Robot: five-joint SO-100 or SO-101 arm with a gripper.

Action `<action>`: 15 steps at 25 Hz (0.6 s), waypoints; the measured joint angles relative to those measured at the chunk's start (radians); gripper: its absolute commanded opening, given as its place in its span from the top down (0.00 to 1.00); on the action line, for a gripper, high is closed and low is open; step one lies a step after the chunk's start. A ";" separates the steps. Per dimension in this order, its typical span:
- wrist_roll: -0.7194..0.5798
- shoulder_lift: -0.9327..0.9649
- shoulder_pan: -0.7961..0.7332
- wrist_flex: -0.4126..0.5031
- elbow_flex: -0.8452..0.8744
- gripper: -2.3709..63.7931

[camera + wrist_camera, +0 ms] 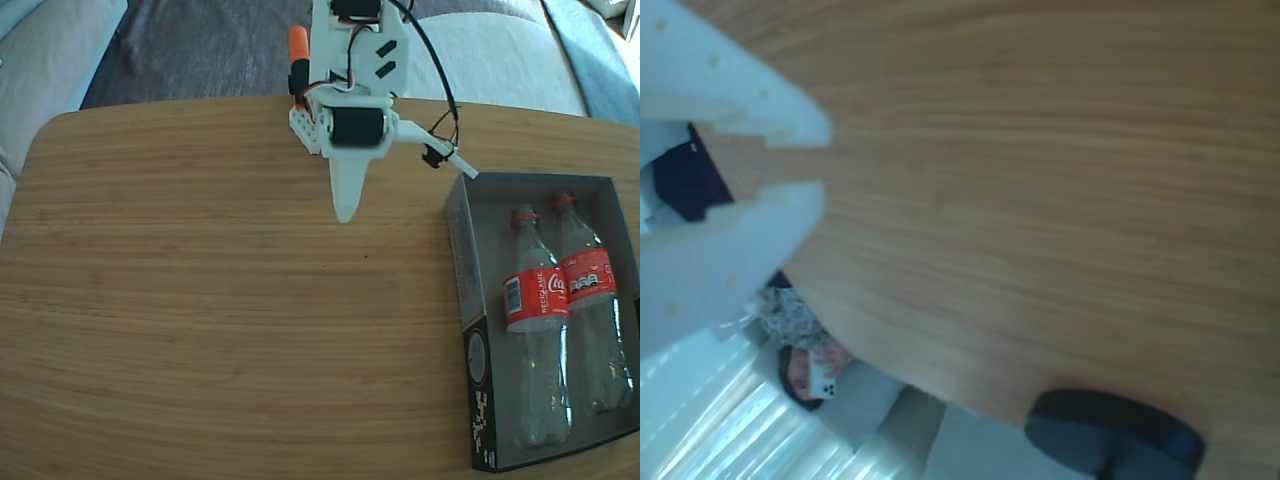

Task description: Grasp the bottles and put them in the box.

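Both bottles [541, 335] [592, 320] lie side by side inside the box [462, 250] at the counter's [200, 300] right edge in the fixed view, necks toward the far side. Claw [820, 165] empty, well apart from the box, fingers nearly together with a narrow gap.

**Wrist view: end effector over bare bench**

End effector [820, 160]: two white fingers [730, 90] entering from the left, tips slightly parted, nothing between them. Bench [1040, 180]: wood grain, fills most of the frame, curved edge running along the bottom. Black rounded object [1110, 430]: at the lower edge, blurred. Person [805, 370]: beyond the edge, lower left, holding a white phone [823, 378].
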 measured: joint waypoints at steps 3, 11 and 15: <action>0.000 0.057 -0.029 0.000 0.051 0.96; 0.123 0.138 -0.031 0.000 0.107 0.97; 0.221 0.146 0.002 0.000 0.143 0.97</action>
